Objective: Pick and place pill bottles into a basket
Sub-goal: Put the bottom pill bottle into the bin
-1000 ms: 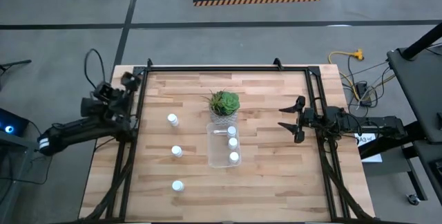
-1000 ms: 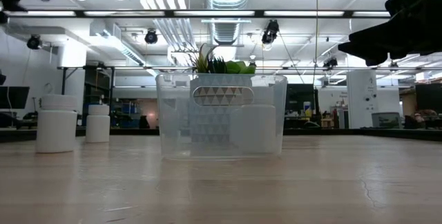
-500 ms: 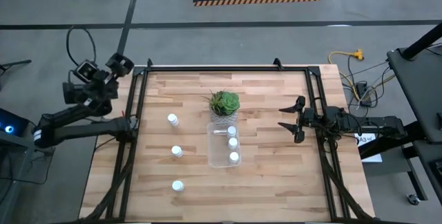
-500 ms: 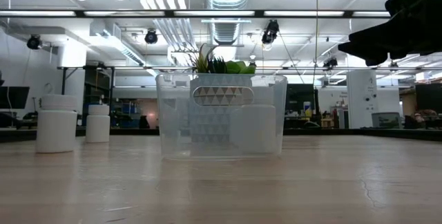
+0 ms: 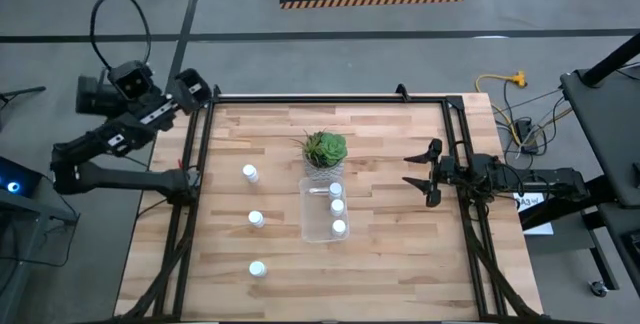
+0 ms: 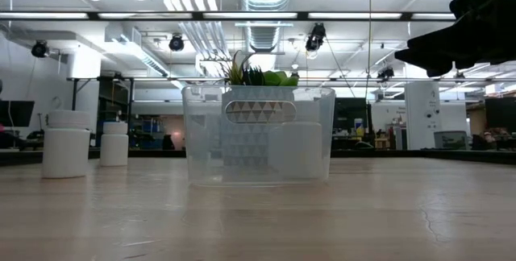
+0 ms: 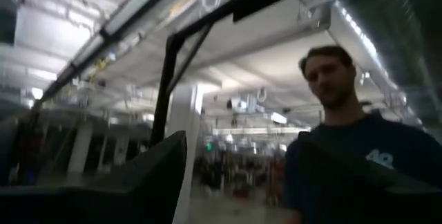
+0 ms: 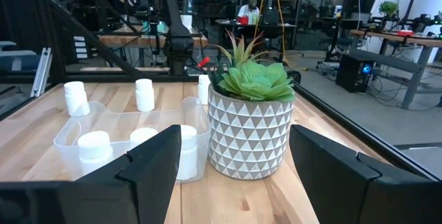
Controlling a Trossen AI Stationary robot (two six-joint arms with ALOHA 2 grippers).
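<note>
Left arm [image 5: 120, 134] rose; bottles [image 5: 256, 218] far (untouched) from fingers.

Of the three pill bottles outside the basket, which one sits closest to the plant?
The pill bottle at the far end of the loose row, level with the plant. The other two sit farther along, beside and past the basket.

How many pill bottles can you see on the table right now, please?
6. Three stand in the clear basket. Three stand on the bare wood to its left. None seems hidden.
</note>
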